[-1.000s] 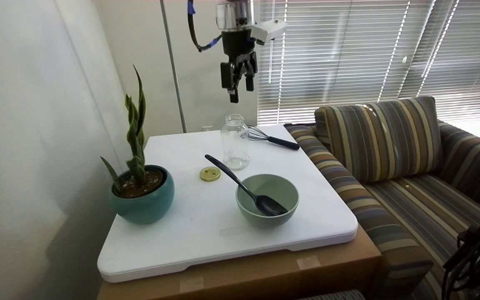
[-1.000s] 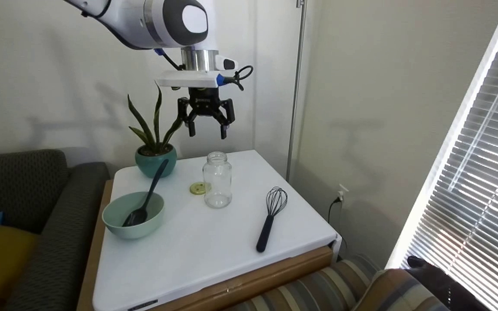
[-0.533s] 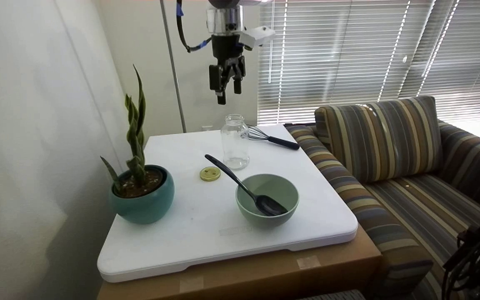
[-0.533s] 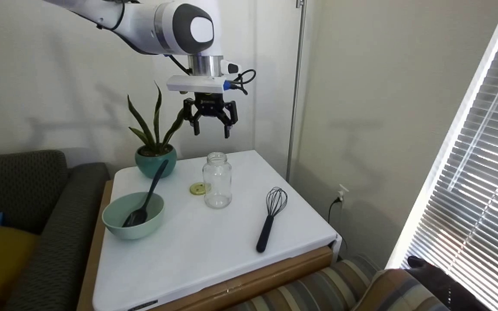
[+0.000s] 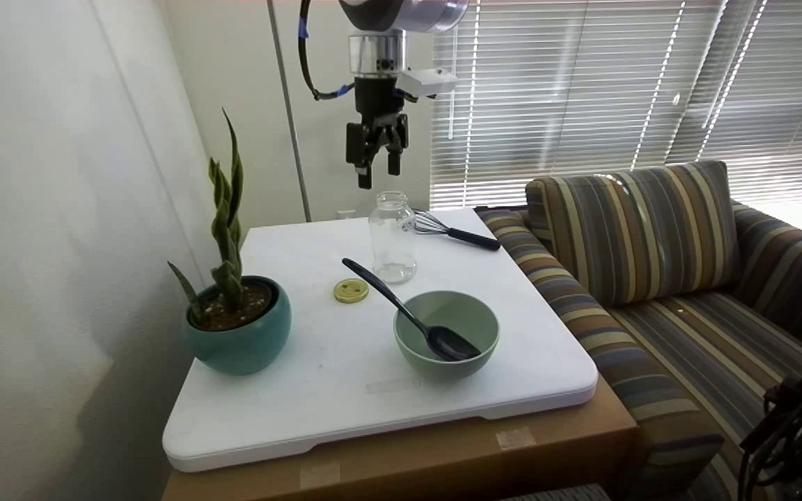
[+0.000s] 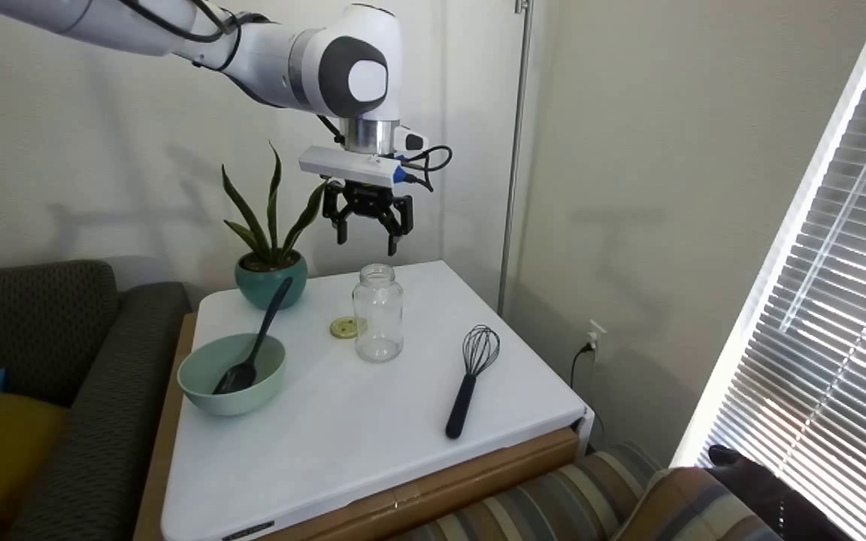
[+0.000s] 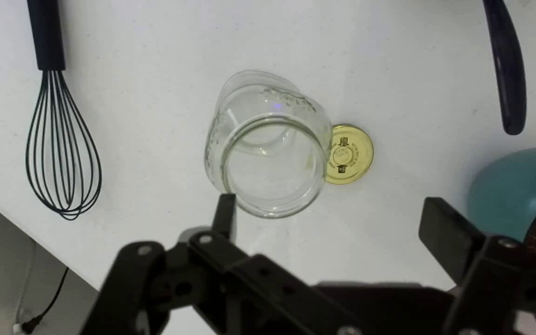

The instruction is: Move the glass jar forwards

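While in an exterior view the glass jar point(image 5: 392, 243) is standing inside the counter point(image 5: 289, 410) edges, in an exterior view the wide, empty gripper point(image 6: 367, 243) is hovering higher; by the wrist view, grasping and moving are, I judge, remaining.

White Panda arm point(image 6: 267, 64), black end effector point(image 6: 367, 242)

Rounded white casings point(image 6: 102, 30) carry a dark grey joint cover point(image 6: 333, 75) with a white oval point(image 6: 367, 80). The collar point(image 6: 370, 137) is shiny silver; black cables point(image 5: 303, 59) bear blue wraps point(image 5: 303, 28). Round metallic screws point(image 7: 205, 239) stud the end effector's angular linkages point(image 7: 310, 302).
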Available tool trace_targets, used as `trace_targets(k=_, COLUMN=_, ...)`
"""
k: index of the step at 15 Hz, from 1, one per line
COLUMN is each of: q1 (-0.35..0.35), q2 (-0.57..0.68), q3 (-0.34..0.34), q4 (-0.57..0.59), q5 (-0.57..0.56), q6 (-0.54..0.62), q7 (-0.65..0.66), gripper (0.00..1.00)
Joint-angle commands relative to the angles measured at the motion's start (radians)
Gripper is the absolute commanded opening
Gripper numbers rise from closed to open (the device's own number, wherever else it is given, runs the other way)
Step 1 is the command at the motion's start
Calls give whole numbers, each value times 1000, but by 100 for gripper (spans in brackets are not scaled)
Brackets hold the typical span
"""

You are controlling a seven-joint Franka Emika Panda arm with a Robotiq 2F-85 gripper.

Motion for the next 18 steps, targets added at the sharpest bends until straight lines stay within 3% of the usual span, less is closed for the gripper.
trace_targets(k=1, q1=4, q2=38, q3=6, q4=67, q5=7, q6=-52, q7=1, gripper=100)
trace_targets(k=18, q1=28, q2=117, q3=-18, q4=90, q5=-37, q6=-82, q7=34, gripper=100)
